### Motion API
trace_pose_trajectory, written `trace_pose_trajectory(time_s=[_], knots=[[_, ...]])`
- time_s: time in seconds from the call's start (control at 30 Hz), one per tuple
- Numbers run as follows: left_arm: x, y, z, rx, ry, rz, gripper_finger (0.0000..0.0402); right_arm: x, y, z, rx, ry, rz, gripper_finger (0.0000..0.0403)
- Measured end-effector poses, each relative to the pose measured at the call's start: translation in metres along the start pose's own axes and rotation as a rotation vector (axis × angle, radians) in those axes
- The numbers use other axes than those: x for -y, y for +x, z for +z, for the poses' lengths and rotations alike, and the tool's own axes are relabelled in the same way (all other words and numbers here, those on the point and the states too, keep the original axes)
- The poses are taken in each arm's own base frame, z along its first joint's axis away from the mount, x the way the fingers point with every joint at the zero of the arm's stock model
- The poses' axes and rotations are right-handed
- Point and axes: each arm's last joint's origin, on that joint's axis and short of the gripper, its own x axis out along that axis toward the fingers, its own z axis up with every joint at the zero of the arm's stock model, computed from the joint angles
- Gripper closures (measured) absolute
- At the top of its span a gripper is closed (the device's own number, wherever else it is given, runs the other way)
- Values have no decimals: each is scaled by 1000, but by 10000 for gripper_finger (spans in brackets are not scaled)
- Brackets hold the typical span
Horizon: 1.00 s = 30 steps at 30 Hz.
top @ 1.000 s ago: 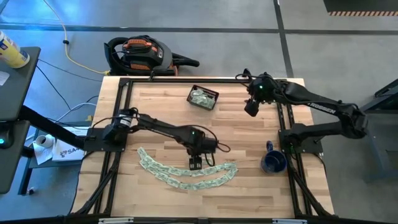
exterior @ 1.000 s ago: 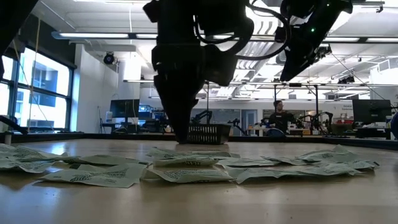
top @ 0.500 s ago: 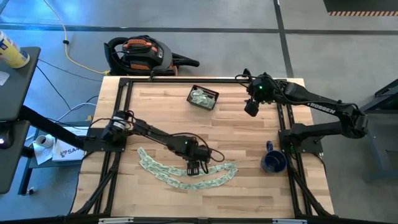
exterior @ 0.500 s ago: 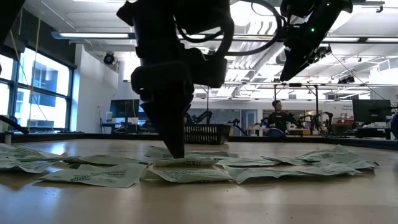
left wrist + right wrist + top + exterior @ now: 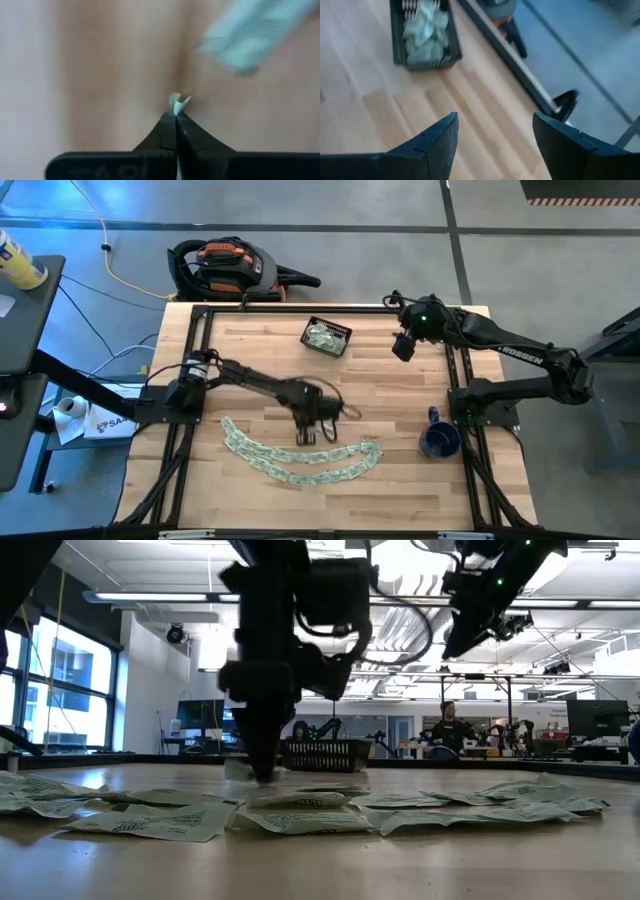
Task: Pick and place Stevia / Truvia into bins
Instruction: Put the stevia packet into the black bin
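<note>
The left gripper [image 5: 175,112] is pinching a thin paper sachet [image 5: 178,101] between closed dark fingers, well short of the slatted basket [image 5: 327,337] — the right gripper [image 5: 492,137] is hovering beside it, fingers apart.

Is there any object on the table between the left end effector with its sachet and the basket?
Nothing visible. The left end effector pinches a sachet; only bare wood lies between it and the basket. The mug stands aside.
</note>
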Motion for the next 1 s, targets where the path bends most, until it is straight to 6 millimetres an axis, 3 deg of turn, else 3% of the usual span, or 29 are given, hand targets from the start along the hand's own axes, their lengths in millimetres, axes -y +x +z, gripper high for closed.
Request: trace_pose_trajectory(time_s=[0.13, 0.23, 0.37, 0.47, 0.6, 0.73, 0.87, 1.0], knots=[[-37, -29, 8, 4, -1, 73, 354, 5, -10, 7, 102, -2, -59, 157], [-67, -44, 19, 50, 1, 110, 366, 11, -16, 10, 158, 17, -101, 157], [-112, -74, 41, 253, 3, 158, 377, 19, -20, 11, 193, 65, -133, 157], [-150, -85, 54, 399, 0, 217, 377, 23, -20, 10, 189, 105, -155, 157], [-201, -87, 57, 478, -54, 256, 373, 25, -19, 10, 184, 158, -186, 157], [-239, -71, 46, 443, -94, 195, 373, 25, -19, 10, 188, 218, -192, 157], [-256, -48, 44, 408, -126, 157, 356, 26, -20, 10, 191, 256, -201, 157], [-256, -36, 48, 408, -123, 155, 302, 26, -19, 9, 185, 271, -213, 157]])
